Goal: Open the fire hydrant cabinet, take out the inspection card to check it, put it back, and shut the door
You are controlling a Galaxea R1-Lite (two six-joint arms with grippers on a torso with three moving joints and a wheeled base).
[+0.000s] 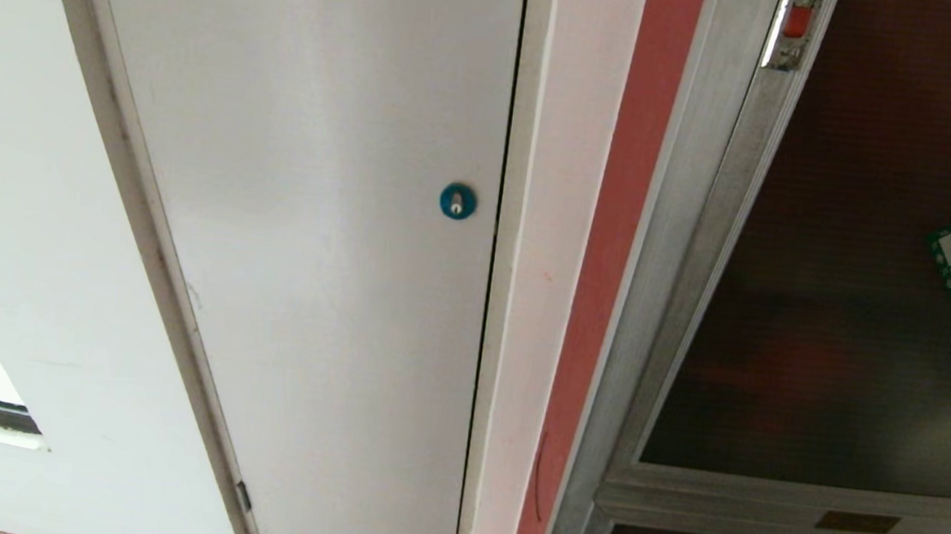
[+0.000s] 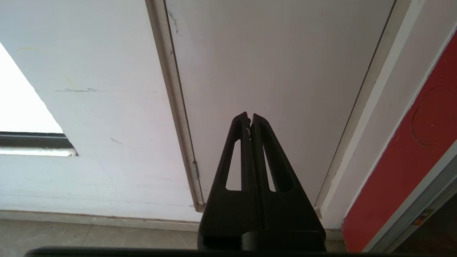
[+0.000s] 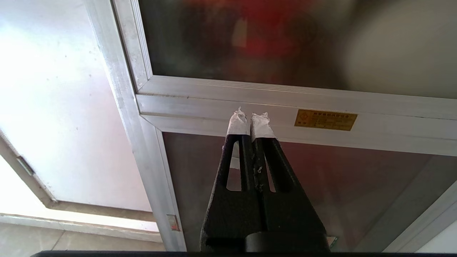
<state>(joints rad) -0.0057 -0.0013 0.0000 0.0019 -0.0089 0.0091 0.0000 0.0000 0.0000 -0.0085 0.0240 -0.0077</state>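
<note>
A grey tiled floor (image 2: 96,237) runs along the foot of the white wall (image 2: 107,107). A pale skirting strip (image 2: 107,218) sits where the two meet, and the plain white panel's frame (image 2: 198,205) ends just above it.

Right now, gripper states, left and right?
Left gripper: shut, holding nothing.
Right gripper: shut, holding nothing, in front of the cabinet.

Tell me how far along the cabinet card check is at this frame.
Nothing looks done: the door sits flush in the cabinet frame, red latch untouched. Nothing is in hand; the left gripper and right gripper are shut, empty and clear of it. No card is visible. Opening, checking, returning and closing all remain.
</note>
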